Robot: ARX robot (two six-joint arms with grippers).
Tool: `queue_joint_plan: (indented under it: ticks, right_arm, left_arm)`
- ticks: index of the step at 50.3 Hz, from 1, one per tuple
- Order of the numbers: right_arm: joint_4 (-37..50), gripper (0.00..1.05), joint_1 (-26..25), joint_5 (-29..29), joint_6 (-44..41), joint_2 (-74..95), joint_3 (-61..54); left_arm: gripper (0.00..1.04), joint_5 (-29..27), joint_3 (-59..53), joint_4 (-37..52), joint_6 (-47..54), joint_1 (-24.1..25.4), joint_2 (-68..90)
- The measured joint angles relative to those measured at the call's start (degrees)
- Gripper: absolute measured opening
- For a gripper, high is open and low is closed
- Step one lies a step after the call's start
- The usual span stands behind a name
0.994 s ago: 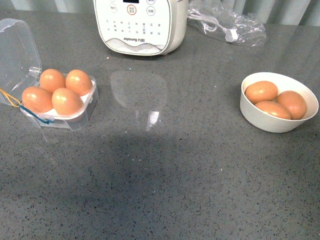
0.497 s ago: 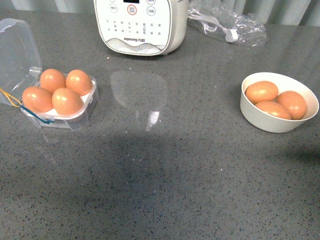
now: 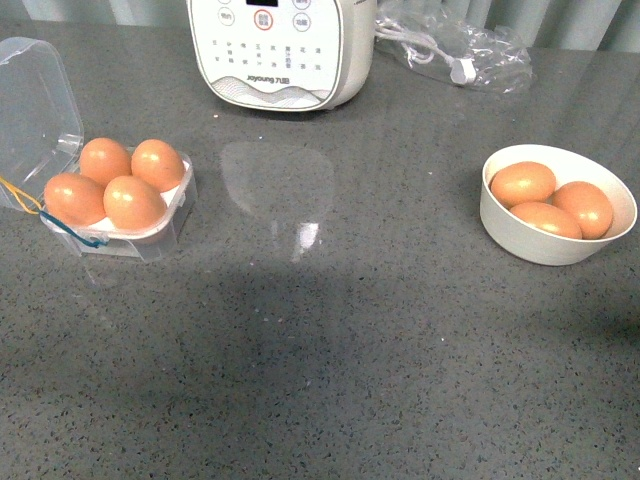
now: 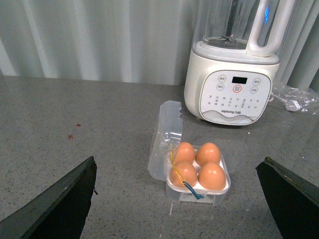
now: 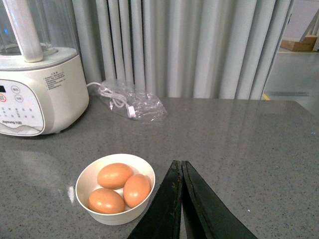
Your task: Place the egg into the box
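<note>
Box (image 3: 150, 238) sat lid-open on robot's left w/ 4 eggs (image 3: 133, 202), all cells full. 3 other eggs (image 3: 522, 184) lay in white bowl (image 3: 530, 248), right side. L gripper (image 4: 177, 164) spread wide, empty; R gripper (image 5: 179, 167) closed tight, holding nothing.

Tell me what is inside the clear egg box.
Four brown eggs fill the box, one per cell, its lid hinged open. The eggs cover the cell bottoms, so nothing beneath them shows.

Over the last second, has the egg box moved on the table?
No. The box stays in the same place, to the left of the cooker.
</note>
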Motion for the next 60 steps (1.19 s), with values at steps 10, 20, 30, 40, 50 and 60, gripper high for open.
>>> queue_joint_plan:
  ticks: [10, 20, 30, 40, 50, 60]
  right_arm:
    - [-5.07, 0.03, 0.0, -0.02, 0.0, -5.27, 0.0]
    - [-8.48, 0.03, 0.0, 0.0, 0.0, -8.74, 0.0]
    - [-11.47, 0.03, 0.0, -0.02, 0.0, -11.74, 0.0]
    - [-15.12, 0.03, 0.0, -0.02, 0.0, -15.41, 0.0]
    - [-24.52, 0.03, 0.0, -0.15, -0.02, -24.41, 0.04]
    - [-24.57, 0.32, 0.0, -0.15, -0.04, -24.41, 0.04]
  left_arm:
    - [0.98, 0.0, 0.0, 0.0, 0.0, 0.0, 0.0]
    - [0.98, 0.0, 0.0, 0.0, 0.0, 0.0, 0.0]
    - [0.98, 0.0, 0.0, 0.0, 0.0, 0.0, 0.0]
    - [0.98, 0.0, 0.0, 0.0, 0.0, 0.0, 0.0]
    - [0.98, 0.0, 0.0, 0.0, 0.0, 0.0, -0.04]
    - [0.98, 0.0, 0.0, 0.0, 0.0, 0.0, 0.0]
